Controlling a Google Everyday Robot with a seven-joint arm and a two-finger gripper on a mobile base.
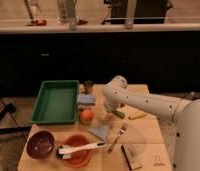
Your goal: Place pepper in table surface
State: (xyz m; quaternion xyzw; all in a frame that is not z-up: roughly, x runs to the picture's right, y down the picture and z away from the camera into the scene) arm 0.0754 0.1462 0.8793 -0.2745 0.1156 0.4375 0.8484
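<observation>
Pointing down from the end of the white arm (143,102), the pincer (107,117) hangs low over the middle of the tabletop (149,136), its tips close to the wood, and its fingers are spread with nothing pinched between them. The pepper (118,114), a small dark-green sliver, lies on the bare wood just beside the pincer on its right-hand side in the picture; whether one finger touches it cannot be made out. A little further to that side, near the pepper but apart from it, lies a yellow curved piece (138,116). On the other side of the pincer sits a round orange fruit (86,116), and behind the fruit is a grey-blue block (86,100) with a dark cup (88,86) standing upright behind that, near the far edge of the tabletop. A green tray (55,102) takes up the far left part of the tabletop, just beside the block. Nearer the camera, a grey cloth (99,132) lies flat in front of the fruit, and a fork (118,136) lies at a slant just right of it, below the pincer. At the front left stands a dark bowl (40,145), and next to it an orange dish (77,152) with a white-handled utensil (82,148) resting across it, the handle reaching out over the rim toward the cloth. A flat rectangular item (131,156) lies near the front edge, to the right of the dish. The arm reaches in from the right side of the picture, bending over the far middle of the tabletop before it turns downward.
</observation>
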